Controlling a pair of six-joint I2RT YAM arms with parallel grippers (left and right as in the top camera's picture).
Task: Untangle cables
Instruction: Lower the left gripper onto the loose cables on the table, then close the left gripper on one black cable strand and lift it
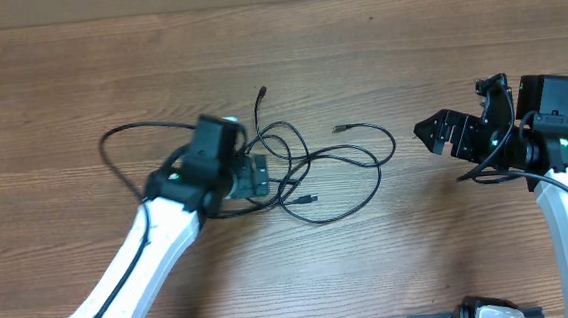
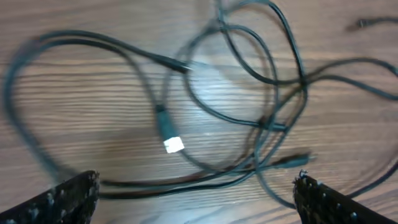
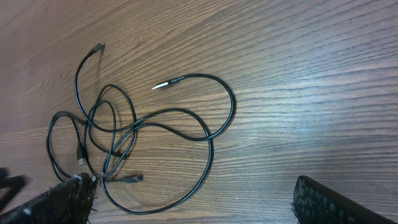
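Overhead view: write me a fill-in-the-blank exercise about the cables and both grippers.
The cables lie tangled on a ___ table.
The left gripper is above the tangle, jaws ___.
The right gripper stands apart from the cables, holding ___.
Missing: wooden; open; nothing.

Overhead looks down; wrist views share cables [image 1: 309, 158].

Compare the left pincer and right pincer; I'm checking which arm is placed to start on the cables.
The left pincer hovers over the tangle of cables, loops showing between its fingers in its wrist view; the right pincer hangs to the tangle's right, over bare wooden table. The left pincer's camera shows the cables close up; the right pincer's shows the whole tangle from farther off. Both are open, neither holding a cable.
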